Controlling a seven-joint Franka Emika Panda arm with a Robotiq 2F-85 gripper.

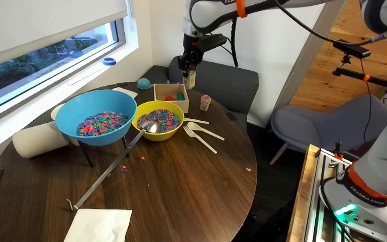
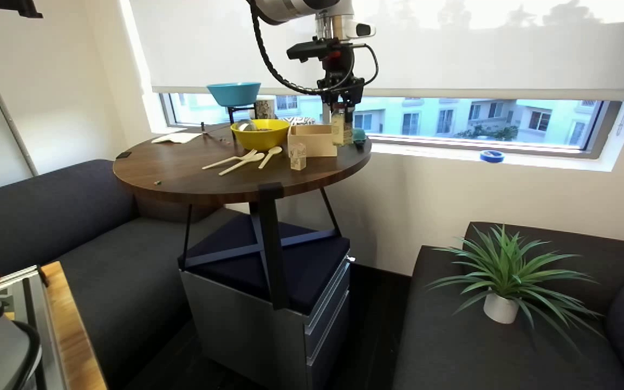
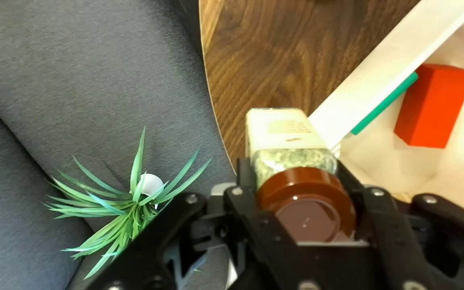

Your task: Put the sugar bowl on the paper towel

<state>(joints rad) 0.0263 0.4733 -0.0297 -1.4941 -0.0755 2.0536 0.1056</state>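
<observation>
No small dark brown sugar bowl shows in the frames; it is hidden or out of view. The paper towel, a flat off-white sheet [image 1: 99,225], lies at the table's near edge in an exterior view and shows as a thin sheet [image 2: 176,137] at the table's far left. My gripper [image 3: 294,173] is shut on a square clear jar [image 3: 282,129] with a brown round lid and greenish contents. The jar also shows in both exterior views [image 1: 189,80] [image 2: 339,125], upright beside the wooden box. I cannot tell whether its bottom touches the table.
The wooden box [image 1: 171,88] with red and green blocks stands next to the jar. Near it are stacked cubes [image 1: 205,102], a yellow bowl [image 1: 160,136] with a ladle [image 1: 113,164], white cutlery [image 1: 202,139], a raised blue bowl [image 1: 96,101] and a white roll [image 1: 40,139].
</observation>
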